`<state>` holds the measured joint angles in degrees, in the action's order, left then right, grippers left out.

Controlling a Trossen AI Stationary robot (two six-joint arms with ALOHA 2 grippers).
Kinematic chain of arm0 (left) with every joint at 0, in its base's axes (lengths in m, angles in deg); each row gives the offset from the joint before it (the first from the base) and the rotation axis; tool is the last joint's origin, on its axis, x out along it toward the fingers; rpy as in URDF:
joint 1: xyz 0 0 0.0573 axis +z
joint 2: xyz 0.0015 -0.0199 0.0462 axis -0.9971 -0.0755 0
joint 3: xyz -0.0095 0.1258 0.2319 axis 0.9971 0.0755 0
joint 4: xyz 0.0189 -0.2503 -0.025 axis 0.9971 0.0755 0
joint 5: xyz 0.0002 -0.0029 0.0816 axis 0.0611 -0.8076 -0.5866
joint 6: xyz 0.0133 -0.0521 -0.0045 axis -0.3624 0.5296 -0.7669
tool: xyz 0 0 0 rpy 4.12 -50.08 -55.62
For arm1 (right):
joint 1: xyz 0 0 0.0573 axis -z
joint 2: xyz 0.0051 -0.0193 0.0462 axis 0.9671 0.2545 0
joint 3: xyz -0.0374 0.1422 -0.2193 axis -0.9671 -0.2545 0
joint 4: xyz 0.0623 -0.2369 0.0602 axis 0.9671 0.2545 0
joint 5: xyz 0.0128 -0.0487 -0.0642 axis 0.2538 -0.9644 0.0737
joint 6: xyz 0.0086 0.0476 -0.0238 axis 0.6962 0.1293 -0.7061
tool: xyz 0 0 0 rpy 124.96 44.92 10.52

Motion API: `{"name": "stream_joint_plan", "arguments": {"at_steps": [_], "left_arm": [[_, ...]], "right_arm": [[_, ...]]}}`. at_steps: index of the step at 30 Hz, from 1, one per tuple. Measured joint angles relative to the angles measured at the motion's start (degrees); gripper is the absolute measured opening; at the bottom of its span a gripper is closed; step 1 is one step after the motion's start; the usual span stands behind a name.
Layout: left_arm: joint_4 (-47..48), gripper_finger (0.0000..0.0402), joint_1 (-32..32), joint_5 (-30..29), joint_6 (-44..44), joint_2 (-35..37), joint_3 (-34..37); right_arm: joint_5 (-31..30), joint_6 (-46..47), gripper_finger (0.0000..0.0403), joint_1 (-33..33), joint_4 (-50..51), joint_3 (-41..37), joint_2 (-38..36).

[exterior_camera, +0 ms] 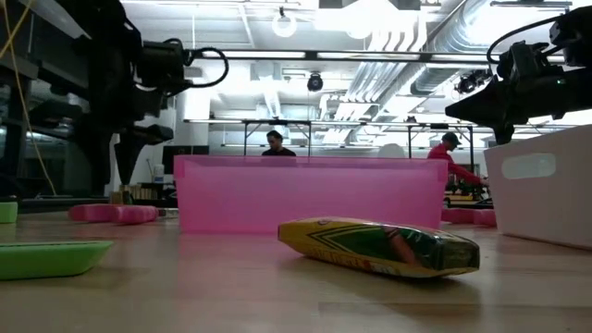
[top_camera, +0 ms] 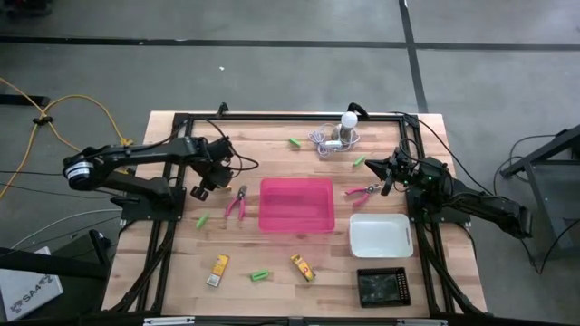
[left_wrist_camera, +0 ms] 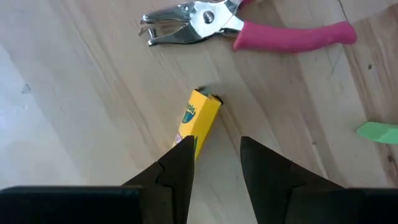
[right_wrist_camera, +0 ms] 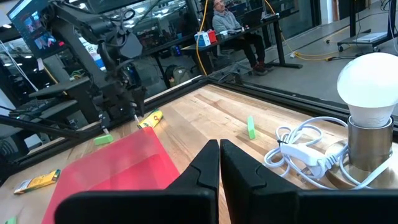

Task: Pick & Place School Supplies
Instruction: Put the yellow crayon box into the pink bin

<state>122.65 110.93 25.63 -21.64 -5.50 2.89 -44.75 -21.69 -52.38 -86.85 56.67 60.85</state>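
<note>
The left hand (left_wrist_camera: 214, 158) hangs above the tabletop (top_camera: 272, 267), left of the pink tray (top_camera: 296, 205). Its fingers are partly apart and hold nothing, with a yellow crayon box (left_wrist_camera: 198, 118) on the table below. Pink-handled pliers (left_wrist_camera: 249, 25) lie just beyond it. The right hand (right_wrist_camera: 219, 163) is squeezed shut with nothing in it, near the white bulb (right_wrist_camera: 371, 81).

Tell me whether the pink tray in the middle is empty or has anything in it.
Empty. From above, the pink tray shows only its bare pink floor, and the supplies lie on the table around it.
</note>
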Motion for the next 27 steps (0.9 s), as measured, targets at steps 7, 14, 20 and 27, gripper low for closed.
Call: {"name": "stream_joint_plan", "arguments": {"at_steps": [7, 14, 20, 27], "left_arm": [[-1.2, 0.0132, 0.8, 0.0, -0.7, -0.4, 0.0], [-1.5, 0.0162, 2.3, 0.7, -2.6, -0.4, 0.0], [-2.2, 0.0167, 1.9, -0.8, -4.5, -0.4, 0.0], [-2.8, 0.0167, 0.8, -2.7, -4.4, -0.8, -0.1]], "right_arm": [[0.0, 0.0, 0.0003, 0.0, 0.0, 0.0, 0.0], [0.0, 0.0, 0.0003, 0.0, 0.0, 0.0, 0.0], [0.0, 0.0, 0.0003, 0.0, 0.0, 0.0, 0.0], [0.0, 0.0, 0.0003, 0.0, 0.0, 0.0, 0.0]]}}
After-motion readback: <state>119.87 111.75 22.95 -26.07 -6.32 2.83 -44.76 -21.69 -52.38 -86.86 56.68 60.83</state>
